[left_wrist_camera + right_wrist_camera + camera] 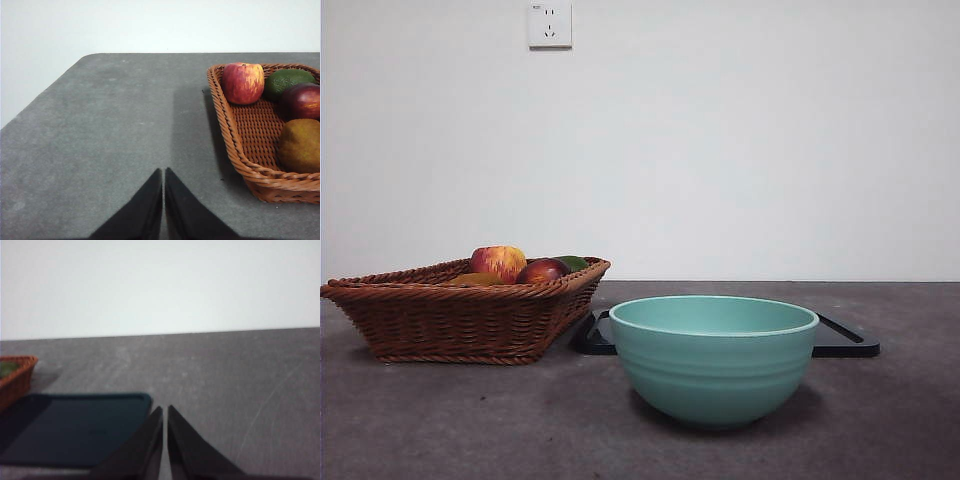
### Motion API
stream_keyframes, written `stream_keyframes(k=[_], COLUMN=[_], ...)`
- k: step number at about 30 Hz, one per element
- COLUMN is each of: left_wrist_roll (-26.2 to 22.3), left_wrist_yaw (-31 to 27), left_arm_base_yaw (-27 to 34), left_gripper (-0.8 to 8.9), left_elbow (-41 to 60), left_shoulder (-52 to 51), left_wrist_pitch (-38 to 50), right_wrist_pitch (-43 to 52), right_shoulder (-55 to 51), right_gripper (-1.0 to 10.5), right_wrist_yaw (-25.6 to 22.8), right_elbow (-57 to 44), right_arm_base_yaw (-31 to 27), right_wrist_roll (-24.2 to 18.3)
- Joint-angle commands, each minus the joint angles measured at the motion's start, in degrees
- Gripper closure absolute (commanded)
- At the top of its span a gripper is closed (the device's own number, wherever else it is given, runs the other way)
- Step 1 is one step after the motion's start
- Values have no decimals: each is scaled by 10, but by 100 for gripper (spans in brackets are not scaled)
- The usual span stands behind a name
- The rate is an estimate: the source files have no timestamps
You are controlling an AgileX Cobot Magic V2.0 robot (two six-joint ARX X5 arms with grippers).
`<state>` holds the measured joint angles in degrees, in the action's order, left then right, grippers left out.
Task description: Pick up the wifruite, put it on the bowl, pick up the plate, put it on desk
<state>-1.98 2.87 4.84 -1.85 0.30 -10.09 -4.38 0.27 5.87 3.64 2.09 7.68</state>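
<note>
sitting beside bowl (713,360), fruit-filled basket (460,320), dark plate (845,340)

Low front view; two wrist views

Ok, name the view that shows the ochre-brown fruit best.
The left wrist view: the wifruite lies large and unobstructed in the wicker basket. The front view shows only its top above the basket rim; the right wrist view shows none of it.

At the frame's lower centre stood a round teal-green ceramic bowl (713,357), faintly ridged. Left, a brown woven wicker basket (460,318) held a red-and-yellow streaked apple (498,262), a dull ochre-brown oval fruit (300,145) and a dark red fruit (542,271). The flat dark rectangular plate (843,340) looked black, perhaps deep teal.
</note>
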Motion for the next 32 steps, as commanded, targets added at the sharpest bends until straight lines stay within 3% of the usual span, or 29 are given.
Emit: stream_keyframes(k=[1,10,32], left_wrist_roll=[6,6,6], left_wrist_yaw=[-1,-1,-1], left_arm_base_yaw=[1,1,1], left_gripper=[805,805,805], left_elbow=[12,12,12], left_shoulder=[-1,-1,-1], left_wrist_pitch=[7,7,7], right_wrist_pitch=[5,-59,-42], right_shoulder=[-1,-1,-1], right_gripper=[941,941,941], right_wrist_yaw=[-1,-1,1], right_elbow=[-14,-30,-30], right_arm_base_yaw=[1,0,0], right_wrist_roll=[-4,-11,1])
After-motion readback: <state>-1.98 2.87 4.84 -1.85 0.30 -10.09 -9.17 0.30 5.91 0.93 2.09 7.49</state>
